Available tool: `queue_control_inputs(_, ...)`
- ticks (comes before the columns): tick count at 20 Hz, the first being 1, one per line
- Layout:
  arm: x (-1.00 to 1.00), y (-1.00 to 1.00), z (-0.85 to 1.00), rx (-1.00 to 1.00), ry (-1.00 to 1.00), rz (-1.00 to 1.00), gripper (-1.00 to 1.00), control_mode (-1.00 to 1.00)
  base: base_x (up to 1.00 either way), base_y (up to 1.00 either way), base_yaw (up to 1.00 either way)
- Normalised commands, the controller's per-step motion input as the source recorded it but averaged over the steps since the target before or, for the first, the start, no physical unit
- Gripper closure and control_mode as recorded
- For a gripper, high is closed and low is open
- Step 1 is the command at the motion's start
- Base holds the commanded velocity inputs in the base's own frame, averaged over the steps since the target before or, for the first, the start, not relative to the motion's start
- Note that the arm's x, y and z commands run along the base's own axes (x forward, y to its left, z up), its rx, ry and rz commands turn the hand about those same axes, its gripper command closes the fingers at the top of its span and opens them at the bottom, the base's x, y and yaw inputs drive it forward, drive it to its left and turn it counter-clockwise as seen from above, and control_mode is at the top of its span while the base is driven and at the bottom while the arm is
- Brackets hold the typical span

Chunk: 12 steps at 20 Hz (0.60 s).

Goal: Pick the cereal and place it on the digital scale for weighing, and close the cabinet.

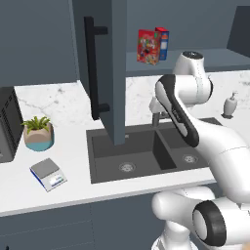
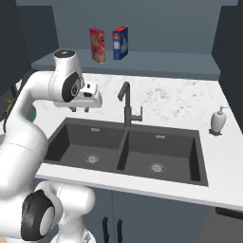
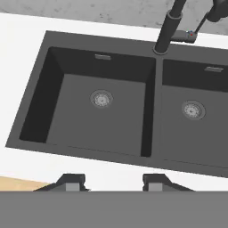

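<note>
Cereal (image 1: 148, 46) upright on the open cabinet shelf above the sink, a red box with a colourful front, touching or just beside a narrower blue box (image 1: 163, 43) on its right in the left base view. Seen again in the right base view as red cereal (image 2: 97, 45) left of the blue box (image 2: 120, 43), a little apart there. Cabinet (image 1: 105, 68) door swung open toward the camera, edge-on, long black bar handle (image 1: 93, 68) facing left. Digital scale (image 1: 48, 174) flat on the white marble surface (image 1: 68, 185) left of the sink, grey plate bare, near the potted plant (image 1: 38, 133) in its teal pot. Black microwave (image 1: 9, 124) at the far left edge. Gripper (image 2: 80, 110) held above the left basin of the dark double sink (image 2: 128, 147), pointing down, well below the shelf and apart from the cereal. Fingers (image 3: 71, 181) spread wide in the hand view, nothing between them, left basin and drain straight below. Black faucet (image 2: 126, 104) behind the divider. Soap dispenser (image 2: 218, 121) on the surface at the right.
</note>
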Motion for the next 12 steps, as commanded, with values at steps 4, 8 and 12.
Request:
queue_control_inputs(4, -0.41, 0.08, 0.0, 0.0, -0.05, 0.02, -1.0, -1.0, 0.0, 0.0, 0.0)
queue_control_inputs(8, -0.78, 0.23, 0.0, -0.01, -0.03, 0.12, -1.0, -1.0, 0.0, 0.0, 0.0)
queue_control_inputs(12, -0.47, -0.01, 0.19, 0.01, -0.32, 0.19, -1.0, -1.0, 0.0, 0.0, 0.0)
